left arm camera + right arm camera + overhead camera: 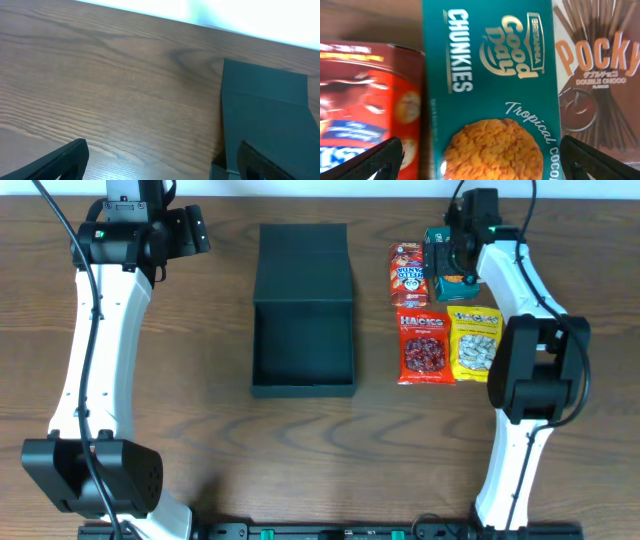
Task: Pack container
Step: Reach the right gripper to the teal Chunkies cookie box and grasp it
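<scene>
Step in hand looks like the first pick: the right pincer [480,159] is spread and hovers over the teal Chunkies box [490,75], which is wedged between a red snack box [370,100] and a Pocky box [600,75]. The next move likely calls for a straight drop and a squeeze on that box alone, without catching its neighbours. The left pincer [162,162] is also spread, over bare surface [100,75] near the container [303,345], which sits mid-surface left of the snacks: dark, matte, shallow, flap lid laid back, nothing inside.
</scene>
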You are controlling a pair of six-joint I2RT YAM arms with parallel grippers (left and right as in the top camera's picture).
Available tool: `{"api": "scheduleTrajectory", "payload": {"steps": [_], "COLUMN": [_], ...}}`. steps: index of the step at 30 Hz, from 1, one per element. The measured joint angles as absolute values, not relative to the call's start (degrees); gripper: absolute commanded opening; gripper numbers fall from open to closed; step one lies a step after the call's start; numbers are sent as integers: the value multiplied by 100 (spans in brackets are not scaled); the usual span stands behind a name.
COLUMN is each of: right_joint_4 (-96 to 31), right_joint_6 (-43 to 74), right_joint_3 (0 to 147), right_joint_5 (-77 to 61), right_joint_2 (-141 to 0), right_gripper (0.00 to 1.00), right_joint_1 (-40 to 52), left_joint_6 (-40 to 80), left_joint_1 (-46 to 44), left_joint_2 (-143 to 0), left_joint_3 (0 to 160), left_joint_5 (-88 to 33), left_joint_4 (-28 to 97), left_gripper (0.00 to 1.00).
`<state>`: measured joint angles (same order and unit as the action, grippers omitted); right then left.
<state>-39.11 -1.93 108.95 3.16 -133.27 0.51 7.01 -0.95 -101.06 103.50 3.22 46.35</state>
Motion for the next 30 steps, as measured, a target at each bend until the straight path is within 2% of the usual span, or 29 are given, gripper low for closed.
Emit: {"api": "scheduleTrajectory", "payload": {"steps": [9,25,30], "right_joint_4": [-3428,-3321,-3387], "right_joint_6": [-187,-172,-163], "right_joint_3": [10899,10903,10903], "right_joint_5": [751,528,493], "right_joint_2": [-13356,-13618,-13629], "right_gripper": [99,99,93], "right_joint_1": [51,32,-49], "left_joint_6": [701,701,701], "left_joint_1": [-95,-95,-95], "left_joint_2": [-10106,-10106,-10106], "left_joint_3": [10348,10348,10350], "left_joint_5": [322,322,320], "left_joint_4": [4648,4648,4648], "left_gripper": [95,95,95]}}
